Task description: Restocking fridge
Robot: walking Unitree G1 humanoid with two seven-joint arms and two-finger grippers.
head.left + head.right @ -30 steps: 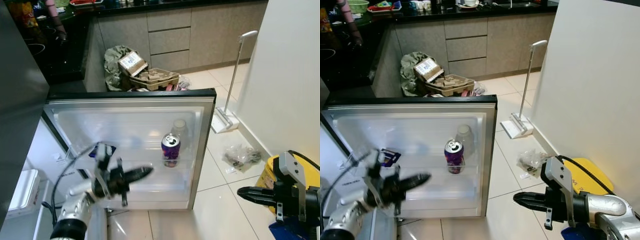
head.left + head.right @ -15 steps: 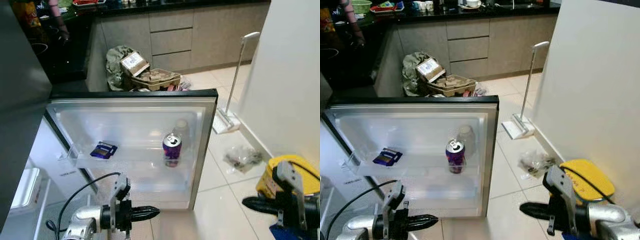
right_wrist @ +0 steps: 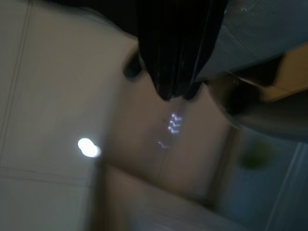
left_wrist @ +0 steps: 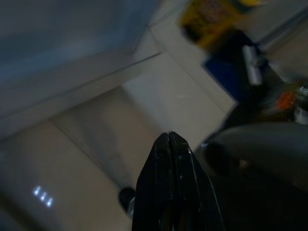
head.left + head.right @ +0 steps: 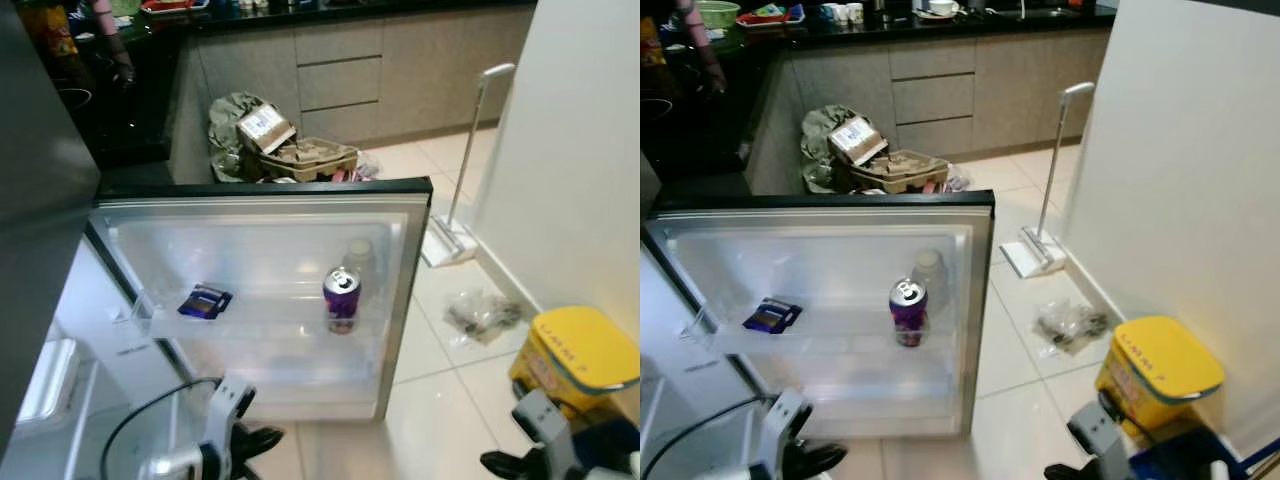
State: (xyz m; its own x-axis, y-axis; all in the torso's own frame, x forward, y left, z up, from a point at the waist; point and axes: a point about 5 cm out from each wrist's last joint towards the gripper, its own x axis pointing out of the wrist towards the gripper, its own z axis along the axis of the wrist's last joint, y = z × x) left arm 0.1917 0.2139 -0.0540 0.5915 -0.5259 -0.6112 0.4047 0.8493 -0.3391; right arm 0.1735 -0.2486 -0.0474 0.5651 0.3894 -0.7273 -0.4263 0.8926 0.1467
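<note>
Fridge door (image 5: pixel 400 300) stands open; purple can (image 5: pixel 341 299) and blue packet (image 5: pixel 204 301) sit on door shelf. Left claw (image 4: pixel 169 144) and right claw (image 3: pixel 174 94) pressed together, empty, low near floor. Risk: swinging arms knock door.

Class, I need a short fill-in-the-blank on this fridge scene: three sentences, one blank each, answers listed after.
1. The purple can stands on the shelf of the open fridge ____.
2. The small blue packet lies to the robot's ____ of the can.
3. The tub on the floor by the white wall has a ____ lid.

Missing words: door; left; yellow
</note>
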